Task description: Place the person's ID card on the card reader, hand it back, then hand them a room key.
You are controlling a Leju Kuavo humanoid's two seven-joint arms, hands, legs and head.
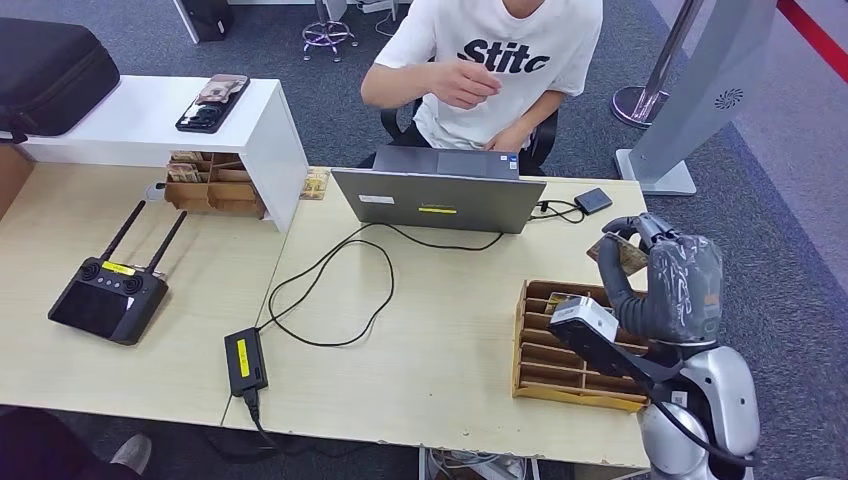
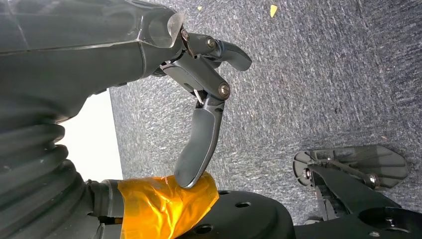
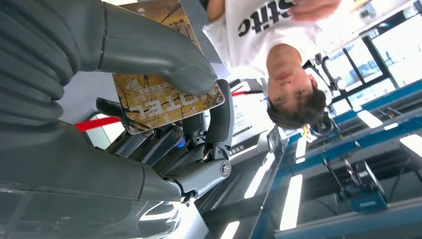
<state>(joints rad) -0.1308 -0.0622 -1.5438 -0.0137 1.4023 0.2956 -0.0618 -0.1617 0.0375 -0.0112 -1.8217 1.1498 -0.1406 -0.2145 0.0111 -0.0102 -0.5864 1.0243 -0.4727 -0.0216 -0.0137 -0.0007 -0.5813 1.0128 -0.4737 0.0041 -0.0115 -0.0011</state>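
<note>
Your right hand (image 1: 668, 275) has a room key (image 1: 620, 254) pinched.

Thumb and fingers (image 3: 219, 119) clamp the brown card marked HOTEL, raised above the wooden card tray (image 1: 545, 362) on the bench (image 1: 440, 370). The person (image 1: 500, 60) sits beyond it, behind the laptop (image 1: 440, 200). Your left hand (image 2: 199, 89) hangs over carpet, fingers apart, holding nothing.

Laptop (image 1: 440, 198), remote controller (image 1: 108, 297), power adapter (image 1: 245, 359) on desks.
</note>
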